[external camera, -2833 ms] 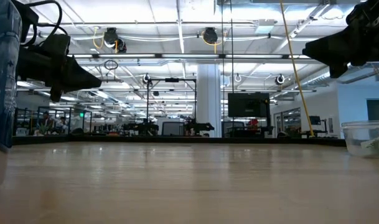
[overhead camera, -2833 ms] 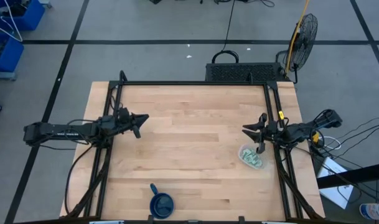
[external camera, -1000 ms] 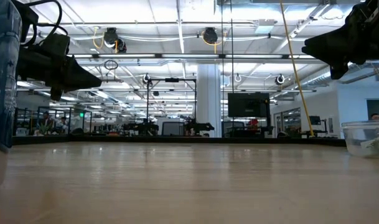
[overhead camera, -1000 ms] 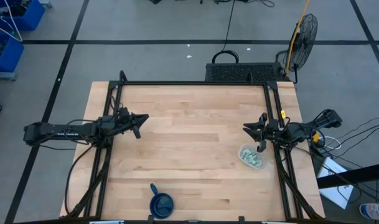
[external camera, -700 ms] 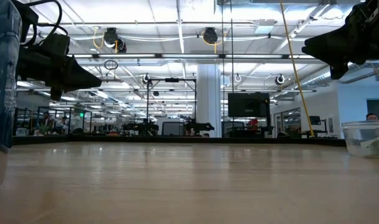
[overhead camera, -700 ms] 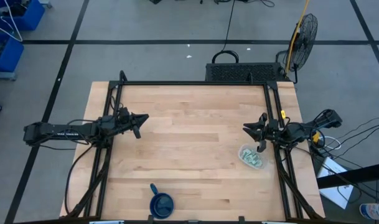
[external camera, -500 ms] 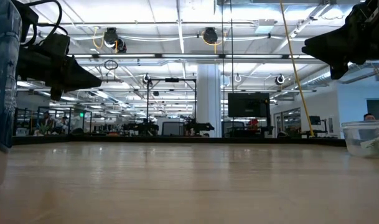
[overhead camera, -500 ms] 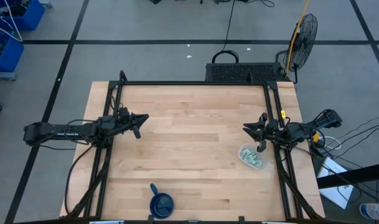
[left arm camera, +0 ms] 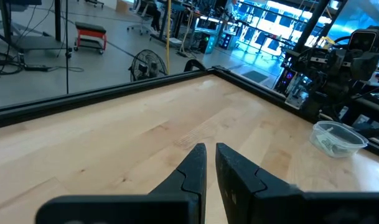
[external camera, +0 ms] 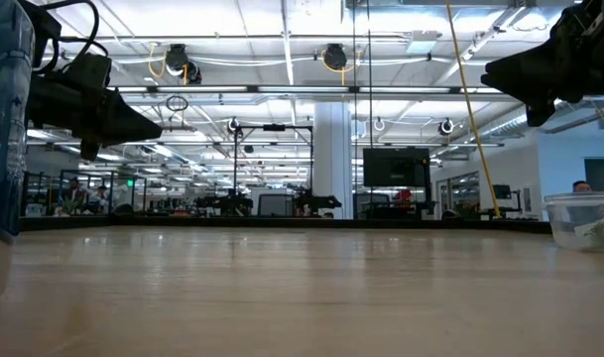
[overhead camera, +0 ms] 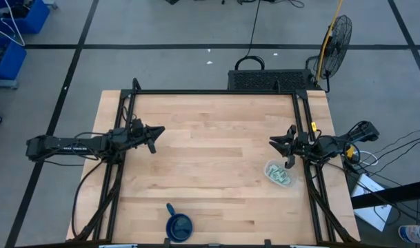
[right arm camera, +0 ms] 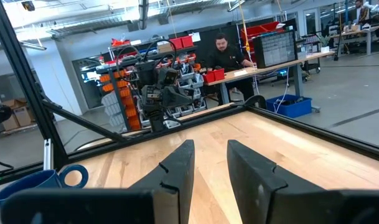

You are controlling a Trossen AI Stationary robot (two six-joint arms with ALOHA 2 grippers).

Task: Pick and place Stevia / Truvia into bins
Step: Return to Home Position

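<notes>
- High view: every Stevia sachet I can find lies in the clear tub near the desk's right edge, so the sorting looks finished. The left gripper hangs over the left edge. The right gripper hangs over the right edge, just beside the tub. I read this as a parked pose. A blue mug stands at the near edge, well apart from both.
- Low view: both grippers hang high above the wood, and nothing stands between them.
- Left wrist view: its fingers are pressed nearly together, gripping nothing. The tub sits far across the desk.
- Right wrist view: its fingers are parted and empty. Beyond the desk sits a person.
</notes>
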